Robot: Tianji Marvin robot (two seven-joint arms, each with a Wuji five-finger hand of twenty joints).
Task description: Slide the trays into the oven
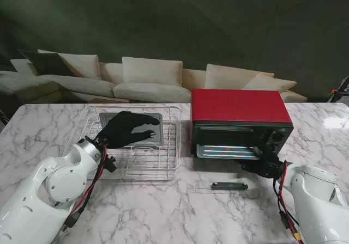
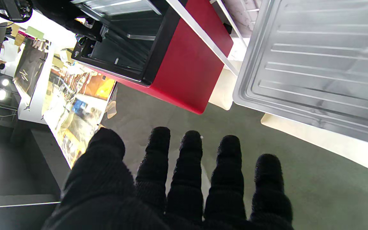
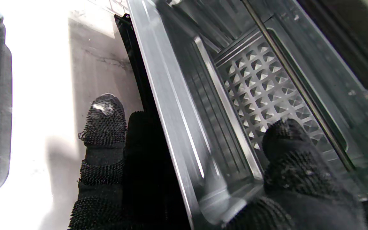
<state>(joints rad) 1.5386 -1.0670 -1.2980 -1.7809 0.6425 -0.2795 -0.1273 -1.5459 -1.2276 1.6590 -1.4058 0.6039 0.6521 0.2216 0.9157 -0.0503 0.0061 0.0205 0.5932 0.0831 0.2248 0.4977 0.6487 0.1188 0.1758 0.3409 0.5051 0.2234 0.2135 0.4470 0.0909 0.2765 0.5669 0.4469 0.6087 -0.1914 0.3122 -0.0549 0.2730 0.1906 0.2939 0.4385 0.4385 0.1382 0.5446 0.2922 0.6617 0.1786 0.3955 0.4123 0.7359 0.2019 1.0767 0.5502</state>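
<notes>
The red oven [image 1: 240, 110] stands right of centre with its glass door [image 1: 204, 181] folded down flat on the table. A shiny metal tray [image 1: 226, 151] lies in the oven mouth. My right hand [image 1: 263, 168] grips the tray's right front corner. In the right wrist view the thumb [image 3: 286, 150] rests on the tray's [image 3: 184, 127] inside and the fingers [image 3: 104, 143] lie under its rim. A second grey tray [image 1: 157, 125] sits in a wire rack on the left. My left hand [image 1: 131, 129] hovers over it, fingers [image 2: 187, 153] spread, holding nothing. The left wrist view shows that tray [image 2: 318, 64] and the oven [image 2: 187, 70].
The wire rack [image 1: 169, 165] takes up the table's left middle, close to the oven's left side. The door's black handle [image 1: 229, 185] lies nearer to me than the oven. Beyond the marble table [image 1: 163, 211] stands a pale sofa [image 1: 152, 75].
</notes>
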